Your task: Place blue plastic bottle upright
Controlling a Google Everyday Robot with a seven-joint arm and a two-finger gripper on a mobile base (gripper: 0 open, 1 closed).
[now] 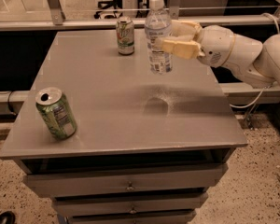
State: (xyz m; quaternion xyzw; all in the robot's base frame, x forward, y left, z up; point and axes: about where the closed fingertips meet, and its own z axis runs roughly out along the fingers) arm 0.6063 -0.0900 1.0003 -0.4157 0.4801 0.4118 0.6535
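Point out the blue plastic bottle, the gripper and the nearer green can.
blue plastic bottle [159, 59]: camera view, printed label.
gripper [167, 35]: camera view, between fingertips gripping the bottle.
nearer green can [57, 113]: camera view, side wall.

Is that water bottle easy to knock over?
Probably, yes: the blue plastic bottle is tall and narrow, so a push near its top would likely tip it. It looks clear and thin-walled, so probably light and a bit squishy where the hand grips its side, above the table.

Lab w/ gripper [167, 35] over drawer cab. [107, 101]
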